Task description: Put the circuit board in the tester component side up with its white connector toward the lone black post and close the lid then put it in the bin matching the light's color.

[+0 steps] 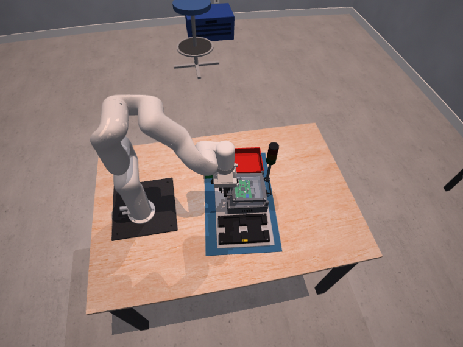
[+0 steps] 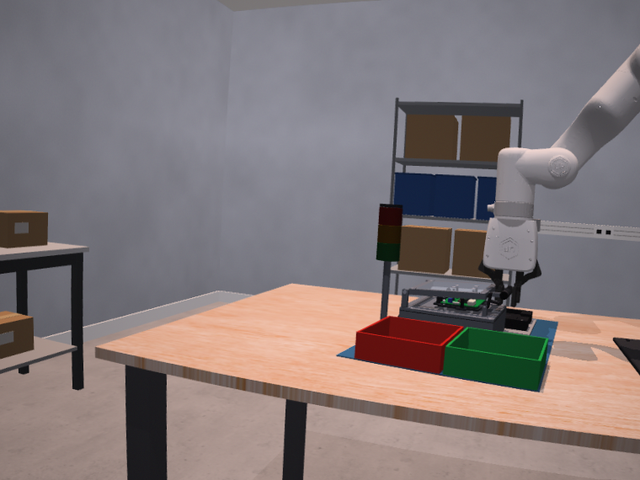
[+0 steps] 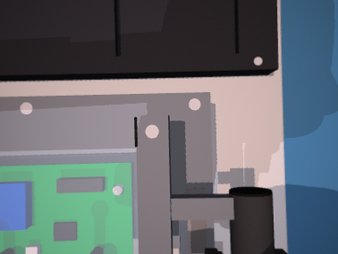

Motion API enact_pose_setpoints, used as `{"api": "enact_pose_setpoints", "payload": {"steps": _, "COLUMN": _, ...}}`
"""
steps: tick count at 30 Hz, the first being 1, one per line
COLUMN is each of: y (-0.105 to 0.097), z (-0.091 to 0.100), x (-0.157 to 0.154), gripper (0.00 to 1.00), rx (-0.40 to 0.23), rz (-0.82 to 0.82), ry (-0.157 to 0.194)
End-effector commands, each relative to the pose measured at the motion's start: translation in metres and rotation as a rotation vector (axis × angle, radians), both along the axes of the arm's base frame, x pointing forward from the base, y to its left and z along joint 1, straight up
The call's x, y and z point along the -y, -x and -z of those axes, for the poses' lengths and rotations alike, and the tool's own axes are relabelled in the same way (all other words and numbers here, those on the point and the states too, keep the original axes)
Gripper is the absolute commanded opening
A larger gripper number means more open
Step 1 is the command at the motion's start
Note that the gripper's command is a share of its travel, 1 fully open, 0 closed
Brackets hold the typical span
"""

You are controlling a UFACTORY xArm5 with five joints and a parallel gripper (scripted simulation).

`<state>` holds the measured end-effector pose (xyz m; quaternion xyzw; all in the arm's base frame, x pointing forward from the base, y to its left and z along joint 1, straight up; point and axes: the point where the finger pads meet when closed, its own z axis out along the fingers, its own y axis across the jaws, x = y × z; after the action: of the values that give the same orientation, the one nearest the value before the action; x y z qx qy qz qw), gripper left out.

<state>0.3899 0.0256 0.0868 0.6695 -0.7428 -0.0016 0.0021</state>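
The green circuit board (image 1: 245, 189) lies flat in the grey tester (image 1: 247, 196), component side up; it also shows in the wrist view (image 3: 67, 206) and in the exterior view (image 2: 460, 301). The tester's grey lid frame (image 3: 154, 179) lies down over the board. My gripper (image 2: 504, 295) hangs at the tester's side nearest the arm (image 1: 225, 191), fingers a little apart around the lid's small side handle (image 3: 201, 207), not gripping it. A black grip forms the end of that handle. The signal light (image 2: 389, 232) is dark.
The empty black tray (image 1: 243, 229) sits in front of the tester on the blue mat. The red bin (image 2: 405, 344) and green bin (image 2: 496, 356) stand side by side behind the tester. The signal light's pole rises at the tester's far corner.
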Motion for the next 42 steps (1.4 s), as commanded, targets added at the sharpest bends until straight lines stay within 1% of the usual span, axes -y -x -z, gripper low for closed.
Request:
{"api": "enact_pose_setpoints", "payload": {"steps": 1, "y": -0.002, "z": -0.002, "x": 0.0, "gripper": 0.24, "rx": 0.006, "rz": 0.0, "ry": 0.0}}
{"api": "enact_pose_setpoints", "payload": {"steps": 27, "y": -0.002, "z": -0.004, "x": 0.0, "gripper": 0.24, "rx": 0.006, "rz": 0.0, "ry": 0.0}}
{"api": "enact_pose_setpoints", "payload": {"steps": 31, "y": -0.002, "z": -0.012, "x": 0.0, "gripper": 0.24, "rx": 0.006, "rz": 0.0, "ry": 0.0}}
{"api": "enact_pose_setpoints", "payload": {"steps": 42, "y": -0.002, "z": -0.046, "x": 0.0, "gripper": 0.24, "rx": 0.006, "rz": 0.0, "ry": 0.0}}
